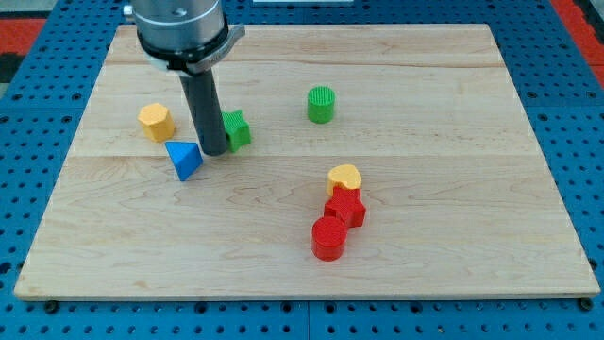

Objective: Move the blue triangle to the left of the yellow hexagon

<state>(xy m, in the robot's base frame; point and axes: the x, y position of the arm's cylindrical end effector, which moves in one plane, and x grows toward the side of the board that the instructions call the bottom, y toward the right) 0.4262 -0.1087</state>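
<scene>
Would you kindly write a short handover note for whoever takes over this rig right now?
My tip is on the board, wedged between the blue triangle at its left and a green block at its right, close to both.
The blue triangle lies below and slightly right of the yellow hexagon, apart from it.
Done: the tip has reached the triangle.
Left: push the triangle toward the view's left and up, until it sits left of the hexagon.

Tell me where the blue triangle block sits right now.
The blue triangle block lies in the left half of the wooden board, just below-right of the yellow hexagon block, with my tip close on its right, before the green block.
</scene>
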